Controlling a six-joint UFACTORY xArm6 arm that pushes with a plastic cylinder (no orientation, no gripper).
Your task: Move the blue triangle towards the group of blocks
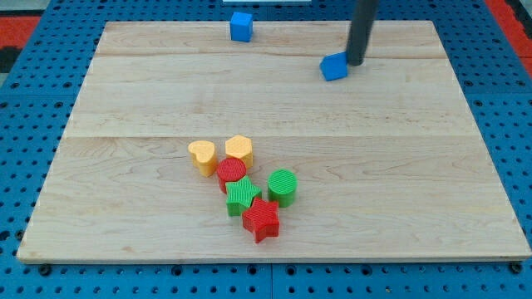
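The blue triangle (334,66) is sitting near the view's top right of the wooden board (416,183), and my tip (355,63) is resting against its right-hand edge, touching or all but touching. There is no claw on this arm to open or close; the rod is gripping nothing and is only pressing from the side. The group is lying well apart toward the view's bottom: a yellow heart (201,156), a yellow block (238,149), a red cylinder (232,174), a green block (243,197), a green cylinder (283,187) and a red star (261,219). A blue cube (241,26) is standing alone at the top edge. The triangle is looking small, rigid and light, likely sliding easily on smooth wood, so an off-centre push is probably going to spin it; contact should be centred on the flat face farthest from the group
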